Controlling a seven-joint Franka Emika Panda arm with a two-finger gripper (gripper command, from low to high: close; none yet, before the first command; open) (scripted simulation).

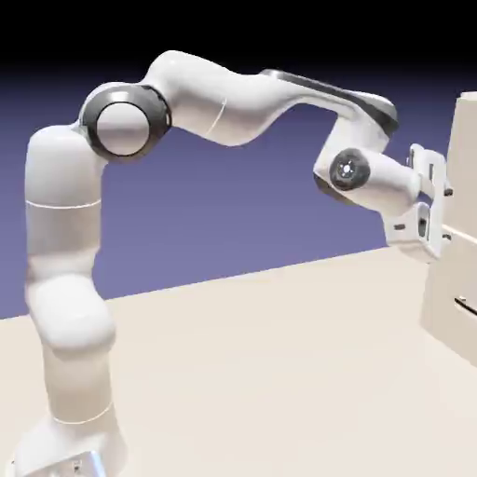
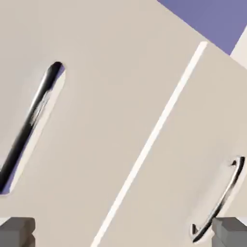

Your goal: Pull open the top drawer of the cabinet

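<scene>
On the exterior view's left, we see our white robot arm [image 1: 186, 98] standing up from the counter [image 1: 252, 373] and reaching across to the right. At its far end our claw [image 1: 448, 214] is wide open, with nothing in it, close to the tall cabinet [image 1: 461, 163] at the right edge.

In the hand view, going left to right, the bar handle [image 2: 21, 137] comes first. We think it belongs to the top drawer [image 2: 103, 87], which looks shut. Next is the white seam [image 2: 149, 144], then the curved lower handle [image 2: 226, 198], partly behind a finger tip [image 2: 230, 234].

The top handle sits off to one side and slants. If we push straight in, our fingers could bump the flat front and miss it. If we drift toward the lower handle, we could pull the wrong drawer. If we grab crooked, the bar could slip out.
</scene>
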